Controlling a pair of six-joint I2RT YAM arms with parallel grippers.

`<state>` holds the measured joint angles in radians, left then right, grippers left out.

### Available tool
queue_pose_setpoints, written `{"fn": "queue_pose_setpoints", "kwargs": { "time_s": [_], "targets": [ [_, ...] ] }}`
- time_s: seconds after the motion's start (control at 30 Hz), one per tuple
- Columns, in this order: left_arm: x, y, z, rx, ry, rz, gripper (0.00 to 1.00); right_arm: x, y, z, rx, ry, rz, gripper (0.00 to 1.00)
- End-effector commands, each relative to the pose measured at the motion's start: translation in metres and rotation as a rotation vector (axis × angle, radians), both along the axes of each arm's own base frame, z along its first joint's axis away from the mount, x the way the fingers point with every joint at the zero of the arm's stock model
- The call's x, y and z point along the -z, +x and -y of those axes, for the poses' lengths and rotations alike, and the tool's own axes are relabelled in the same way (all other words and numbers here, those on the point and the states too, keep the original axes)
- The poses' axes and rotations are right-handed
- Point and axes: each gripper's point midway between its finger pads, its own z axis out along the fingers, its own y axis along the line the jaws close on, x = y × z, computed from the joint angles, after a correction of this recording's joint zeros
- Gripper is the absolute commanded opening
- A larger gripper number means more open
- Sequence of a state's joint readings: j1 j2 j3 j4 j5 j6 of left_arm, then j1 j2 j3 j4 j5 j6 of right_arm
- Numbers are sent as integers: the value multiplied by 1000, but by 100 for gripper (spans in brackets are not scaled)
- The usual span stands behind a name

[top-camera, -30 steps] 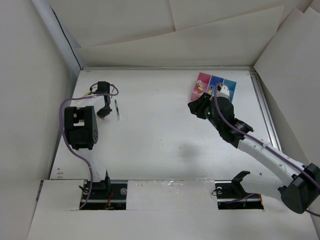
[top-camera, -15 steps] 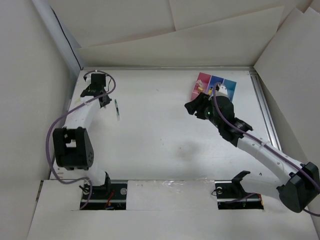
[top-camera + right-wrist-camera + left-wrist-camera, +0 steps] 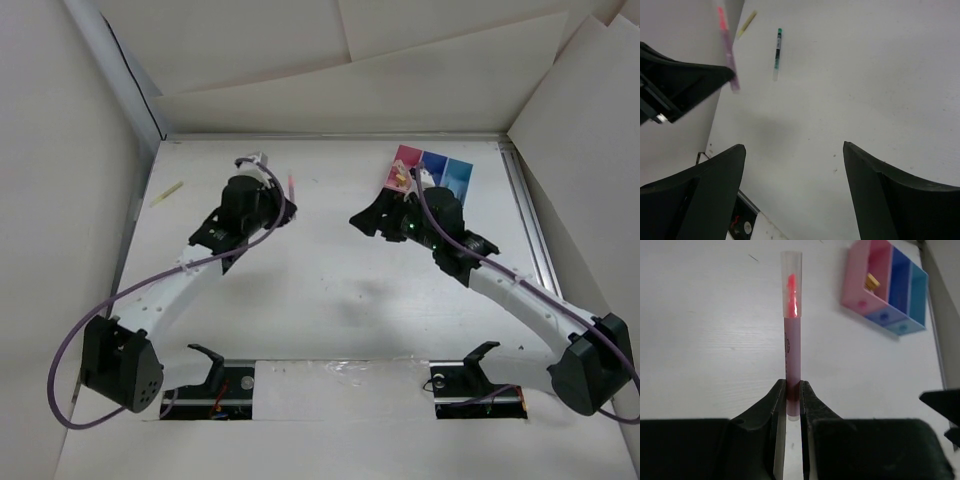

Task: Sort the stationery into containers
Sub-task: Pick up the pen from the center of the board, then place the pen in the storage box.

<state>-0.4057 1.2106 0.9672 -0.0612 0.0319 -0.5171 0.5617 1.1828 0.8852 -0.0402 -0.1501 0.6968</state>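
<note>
Nearest, at the left gripper [image 3: 792,388]: pinched tight on the bottom end of a pink pen [image 3: 791,340], clear cap pointing away toward the far side. Held up over the table [image 3: 320,250] and out near the middle now, not over by the left wall like half a second back.

Across from there, at the right gripper [image 3: 792,165]: spread wide, holding nothing, hanging over bare table. Slid a little to the left since before, away from the containers [image 3: 435,162].

Farther off on the left, flat on the table: a green pen [image 3: 776,52], tucked under the left arm in the top view, and a yellow pen [image 3: 166,193] close to the left wall, out in the open now.

At the far right, three bins joined in a row: pink bin [image 3: 856,296], dark blue bin [image 3: 897,275], light blue bin [image 3: 917,285]. Inside the pink one, a small beige block [image 3: 871,281].
</note>
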Motion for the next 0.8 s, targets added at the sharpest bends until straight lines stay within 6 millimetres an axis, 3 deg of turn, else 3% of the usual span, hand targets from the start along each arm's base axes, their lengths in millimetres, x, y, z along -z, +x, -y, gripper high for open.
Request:
{"fn": "queue_pose_setpoints", "kwargs": {
  "time_s": [0.0, 0.03, 0.07, 0.13, 0.17, 0.27, 0.37, 0.4, 0.43, 0.47, 0.6, 0.77],
  "targets": [
    [-28, -6, 53, 188, -148, 127, 0, -49, 1, -11, -52, 97, 98, 85],
    [-31, -9, 59, 217, -177, 139, 0, -53, -1, -10, -53, 103, 108, 85],
    [-22, -17, 68, 286, -197, 123, 0, -57, -2, -9, -53, 108, 116, 85],
    [-31, -21, 78, 338, -254, 169, 0, -62, -3, -6, -43, 113, 131, 85],
    [-23, -27, 81, 368, -263, 165, 0, -66, -4, -5, -43, 119, 140, 85],
    [-24, -43, 100, 471, -285, 188, 0, -61, 4, 0, -15, 108, 130, 85],
    [-22, -64, 124, 566, -283, 203, 0, -59, 9, -10, -57, 102, 115, 82],
    [-14, -66, 130, 578, -278, 179, 0, -58, 10, -13, -68, 103, 111, 79],
    [-19, -72, 135, 617, -292, 195, 0, -54, 10, -15, -76, 99, 99, 77],
    [-18, -73, 139, 633, -310, 202, 0, -61, 10, -17, -86, 110, 115, 76],
    [-17, -78, 147, 683, -353, 198, 0, -55, 18, -21, -85, 106, 107, 71],
    [-14, -83, 151, 723, -385, 197, 0, -49, 25, -25, -85, 96, 89, 57]
  ]
}}
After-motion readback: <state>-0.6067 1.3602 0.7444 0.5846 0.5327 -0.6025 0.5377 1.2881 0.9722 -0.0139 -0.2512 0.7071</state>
